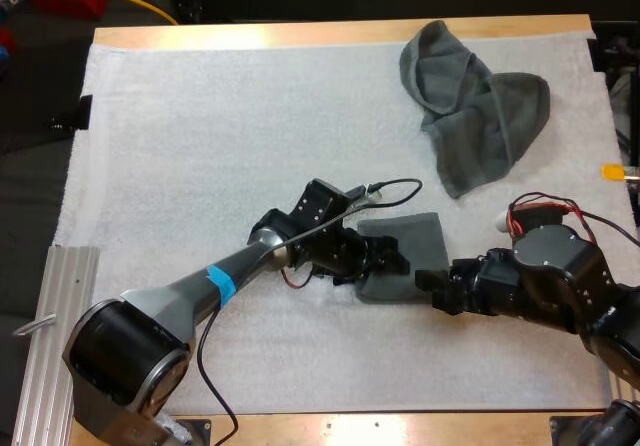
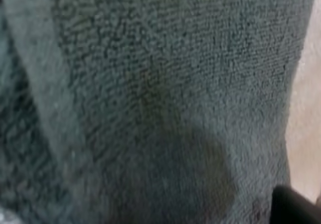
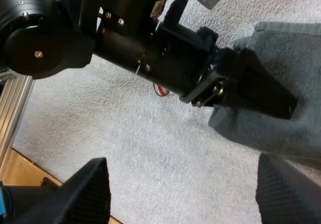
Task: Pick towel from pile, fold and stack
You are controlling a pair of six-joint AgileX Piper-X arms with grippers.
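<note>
Lying near middle of mat [image 1: 200,146], folded towel [image 1: 408,238] is soft, light, floppy; pinch thin edge or corner. At its left edge sits left gripper [image 1: 390,263], grip cannot tell. At near corner, right gripper [image 1: 431,282], fingers [image 3: 95,189] wide apart, holding nothing. Far right: crumpled towel [image 1: 470,116].

My left pincer [image 1: 388,263] covered the folded towel [image 1: 405,238] along its left edge, so I couldn't tell whether it was gripping the cloth. From the left wrist camera I couldn't make out which fold lay beneath that pincer. My right pincer [image 3: 180,166] stood spread, its finger bases cut off by the picture's edge, as was the towel beyond it.
</note>
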